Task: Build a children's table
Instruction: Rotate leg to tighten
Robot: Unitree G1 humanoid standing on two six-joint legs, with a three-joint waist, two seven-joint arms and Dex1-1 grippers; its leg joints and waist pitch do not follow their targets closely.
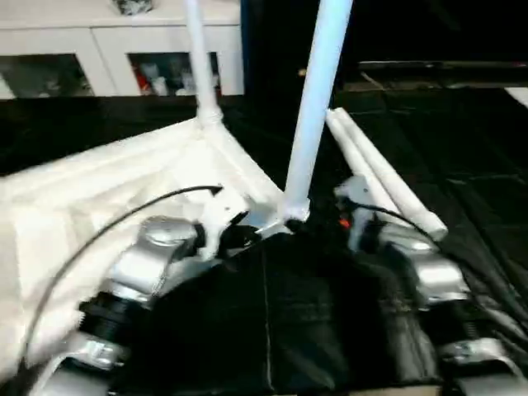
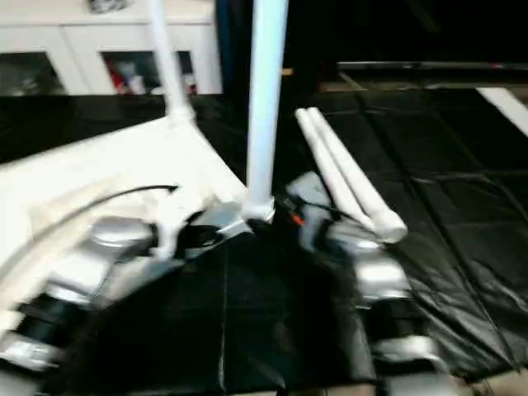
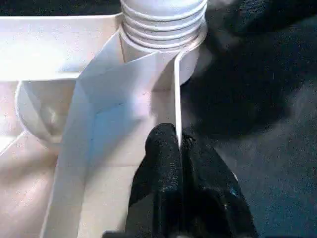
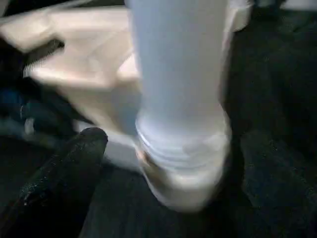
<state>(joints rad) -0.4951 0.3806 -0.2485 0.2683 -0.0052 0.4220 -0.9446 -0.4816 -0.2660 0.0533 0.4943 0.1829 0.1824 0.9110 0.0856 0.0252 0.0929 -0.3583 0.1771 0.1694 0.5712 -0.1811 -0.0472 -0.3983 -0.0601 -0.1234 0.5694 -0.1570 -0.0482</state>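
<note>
Silver forearms up front, then the white plastic rectangular tabletop point(image 1: 124, 181) lying ribs-up on the black mat point(image 1: 462, 165), two white tapered tube legs standing in its sockets, two spares beside it. Left gripper point(image 3: 179, 173) pinches the rim; right gripper point(image 4: 168, 163) gapes around the near leg point(image 1: 313, 107).

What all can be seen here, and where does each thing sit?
Top: one, white, upside down on the black floor, at left.
Standing legs: two, white, one in the near corner socket, one in the far corner.
Loose legs: two, white, side by side on the floor at right.
Floor: black sheeting.
Cabinet: one, white, glass doors, at the back.
Left gripper: black fingers pinching the top's rim.
Right gripper: black, open around the near leg's base.
</note>
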